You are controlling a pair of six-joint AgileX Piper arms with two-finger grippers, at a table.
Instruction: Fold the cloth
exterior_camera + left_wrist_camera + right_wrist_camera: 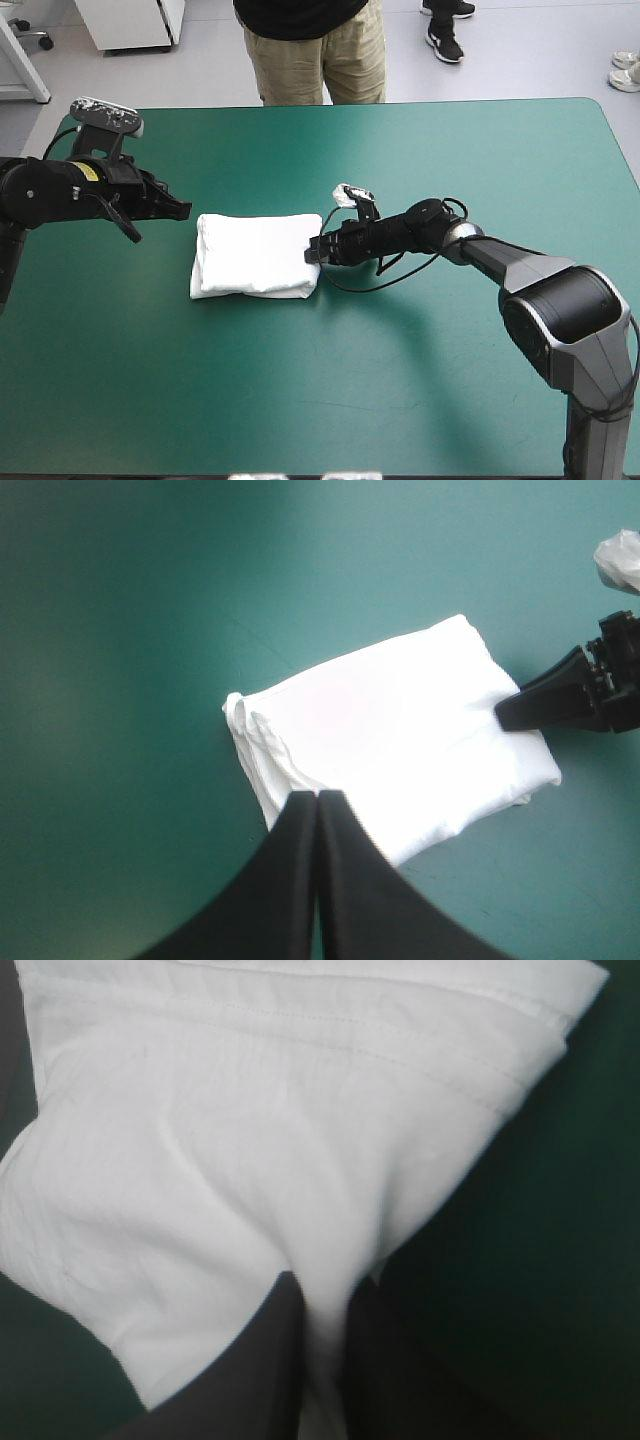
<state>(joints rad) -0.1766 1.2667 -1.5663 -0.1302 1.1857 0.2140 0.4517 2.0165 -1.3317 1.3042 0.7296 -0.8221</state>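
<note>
At the left we see the left hand (pixel 183 209) closed, its two black fingers meeting in one pointed arch with nothing between them. Its tip is high above the table, clear of the T-shirt (pixel 255 255), near the far left corner. It does not touch the fabric.

The T-shirt lies on the teal-green table (pixel 400 380), a little left of the middle. It is a white folded bundle, roughly rectangular and flat. In the left wrist view we make out stacked layers of fabric along the edge nearest the left hand.

At the right, the right hand (pixel 313 250) reaches in low over the table and meets the bundle at its right edge. In the right wrist view we see its black fingers all but closed, with a strip of white fabric pinched between them, so it is gripping the T-shirt. A stitched hem runs across the bundle ahead of this hand.
</note>
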